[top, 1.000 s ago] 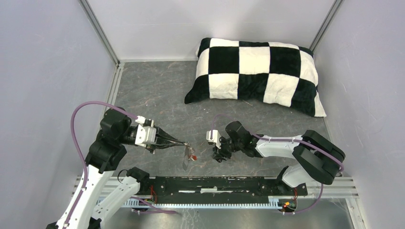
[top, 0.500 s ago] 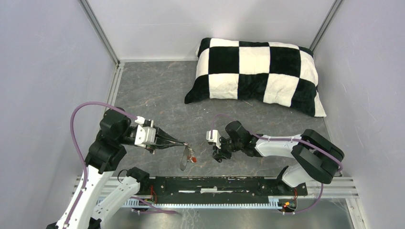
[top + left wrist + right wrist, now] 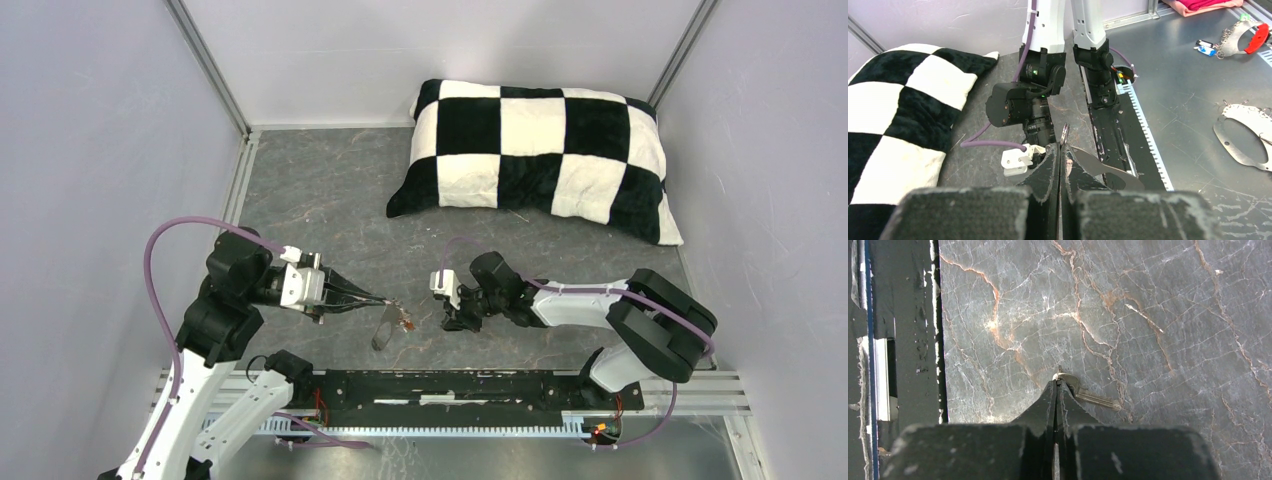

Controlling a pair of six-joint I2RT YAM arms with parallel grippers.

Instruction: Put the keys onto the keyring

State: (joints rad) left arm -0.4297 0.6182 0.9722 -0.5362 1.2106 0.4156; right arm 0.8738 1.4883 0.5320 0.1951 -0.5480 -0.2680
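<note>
My left gripper is shut on the keyring. Its thin wire ring sticks out past the fingertips, and the flat grey fob hangs below them well above the floor. A small red tag hangs beside the fob. In the left wrist view the fob lies to the right of the closed fingers. My right gripper points down at the marble floor, a short way right of the fob. It is shut on the head of a small metal key whose blade lies flat, pointing right.
A black-and-white checked pillow fills the back right. A black rail runs along the near edge between the arm bases. Grey walls close in on both sides. Outside the cell, spare fobs lie on a metal table.
My right gripper has shut on the key's head. The left gripper has stayed in place, and the hanging fob has swung a little.
</note>
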